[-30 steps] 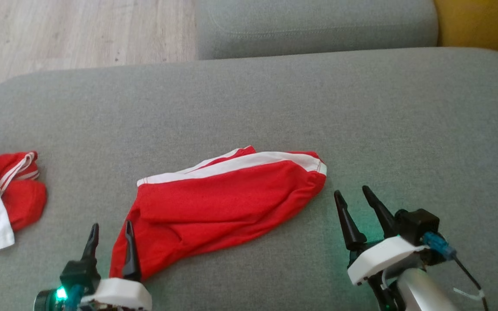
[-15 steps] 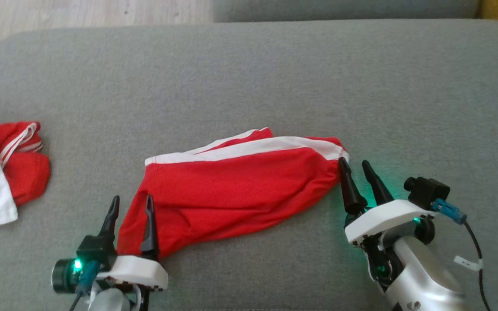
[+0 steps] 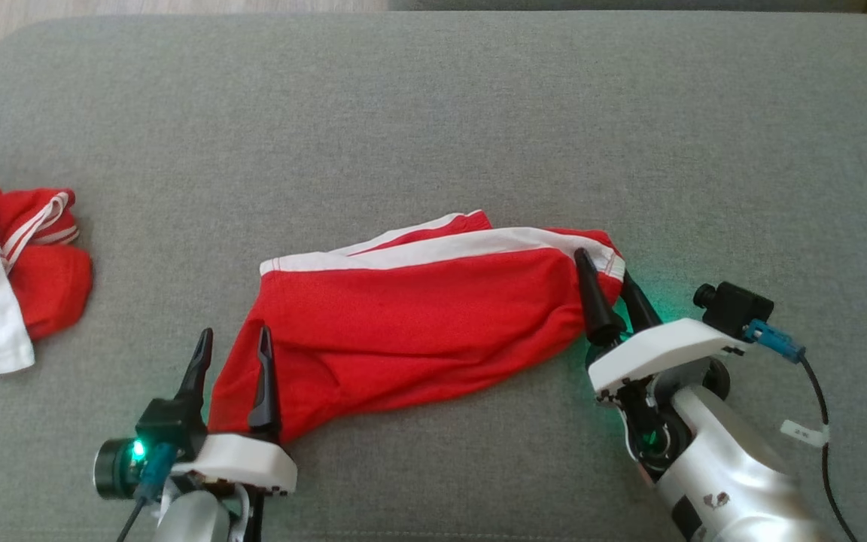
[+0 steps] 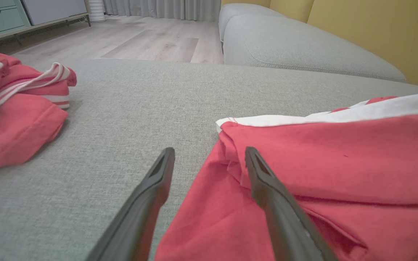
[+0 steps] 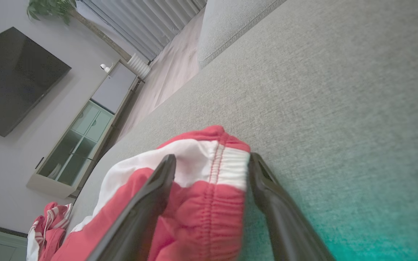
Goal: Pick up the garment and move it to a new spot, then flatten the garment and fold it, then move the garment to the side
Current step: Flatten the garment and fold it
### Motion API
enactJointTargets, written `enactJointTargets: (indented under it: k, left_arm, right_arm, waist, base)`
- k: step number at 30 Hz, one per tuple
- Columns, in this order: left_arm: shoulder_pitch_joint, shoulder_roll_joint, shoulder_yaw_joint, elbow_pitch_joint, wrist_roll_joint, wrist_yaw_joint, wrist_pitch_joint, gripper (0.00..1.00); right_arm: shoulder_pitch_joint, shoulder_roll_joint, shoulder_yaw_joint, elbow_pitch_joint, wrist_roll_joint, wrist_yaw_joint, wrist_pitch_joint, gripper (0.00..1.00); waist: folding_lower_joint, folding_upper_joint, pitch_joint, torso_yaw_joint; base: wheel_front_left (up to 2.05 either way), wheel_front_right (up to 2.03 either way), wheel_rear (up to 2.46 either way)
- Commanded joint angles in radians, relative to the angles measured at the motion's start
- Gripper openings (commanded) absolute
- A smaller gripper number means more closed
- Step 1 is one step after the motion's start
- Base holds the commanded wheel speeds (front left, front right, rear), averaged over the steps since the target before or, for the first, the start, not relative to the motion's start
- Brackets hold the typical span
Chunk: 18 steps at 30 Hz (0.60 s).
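The garment is a pair of red shorts with a white side stripe, lying crumpled across the middle of the grey sofa cushion. My left gripper is open at its lower left edge, with one finger over the red cloth and the other over bare cushion. The left wrist view shows that gripper straddling the garment's hem. My right gripper is open around the right end. In the right wrist view, the fingers of that gripper stand either side of the garment's gathered waistband.
A second red and white pile of clothes lies at the cushion's left edge. Another grey cushion and wood floor lie beyond. A TV cabinet stands far off across the room.
The head camera has tilted down, shifting the whole picture. My right gripper has moved in from beside the garment and now straddles its right end. The left gripper stays at the left edge.
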State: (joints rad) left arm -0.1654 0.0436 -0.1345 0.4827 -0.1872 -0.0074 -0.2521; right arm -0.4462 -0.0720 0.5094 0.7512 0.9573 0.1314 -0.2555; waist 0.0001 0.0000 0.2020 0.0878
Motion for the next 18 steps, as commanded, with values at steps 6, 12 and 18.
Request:
enactJointTargets:
  k: [6, 12, 18]
  left_arm:
    - [-0.034, 0.007, 0.021, -0.024, -0.014, 0.007, -0.010, 1.00]
    - [-0.027, 0.007, 0.024, -0.019, -0.016, 0.006, -0.010, 1.00]
    - [-0.026, 0.007, 0.017, -0.021, -0.020, 0.006, -0.010, 1.00]
  right_arm:
    - [-0.012, 0.022, 0.055, -0.037, 0.070, -0.001, -0.006, 1.00]
    - [0.005, 0.022, 0.091, -0.053, 0.116, -0.001, -0.006, 1.00]
    - [0.015, 0.022, 0.057, -0.078, 0.114, -0.001, -0.006, 1.00]
  waist:
    - [-0.0001, 0.0000, 0.001, -0.002]
    - [-0.0001, 0.0000, -0.008, -0.011]
    - [-0.0001, 0.0000, -0.012, -0.015]
  base:
    - [0.00, 0.00, 0.00]
    - [0.00, 0.00, 0.00]
    - [0.00, 0.00, 0.00]
